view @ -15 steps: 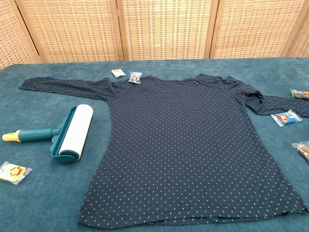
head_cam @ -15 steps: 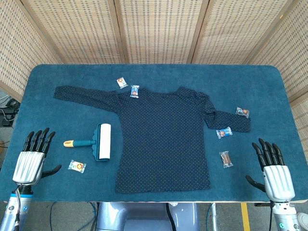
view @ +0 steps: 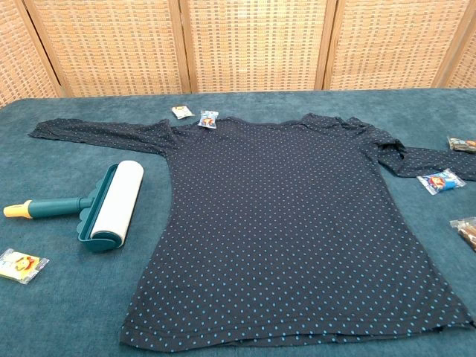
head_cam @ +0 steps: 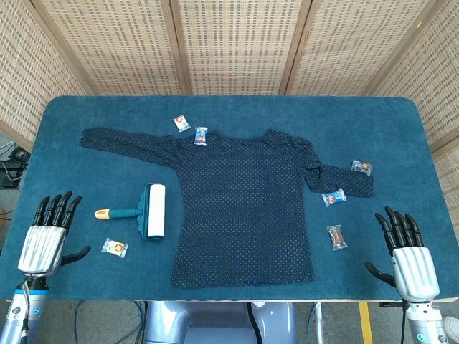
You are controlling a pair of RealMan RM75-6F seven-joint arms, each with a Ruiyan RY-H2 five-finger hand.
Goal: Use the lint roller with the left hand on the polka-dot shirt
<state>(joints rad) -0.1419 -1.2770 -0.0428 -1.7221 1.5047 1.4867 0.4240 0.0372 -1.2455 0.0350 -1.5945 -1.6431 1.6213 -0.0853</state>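
Nothing started: the left hand [head_cam: 43,240] waits, fingers [head_cam: 56,210] spread and empty, lint roller [head_cam: 145,211] untouched just beyond its fingertips beside the polka-dot shirt [head_cam: 244,204]. Right hand [head_cam: 407,258] spread wide, idle.

No readable text anywhere in either view. The small snack wrappers carry coloured printing, but I cannot resolve it into letters: one near the tabletop's front-left corner [head_cam: 114,248], two by the shirt collar toward the far edge [head_cam: 181,123] [head_cam: 200,135], and three toward the right edge [head_cam: 334,197] [head_cam: 361,168] [head_cam: 336,236]. The lint roller [head_cam: 147,211] and the polka-dot shirt [head_cam: 244,208] show no label, brand or number I can make out.
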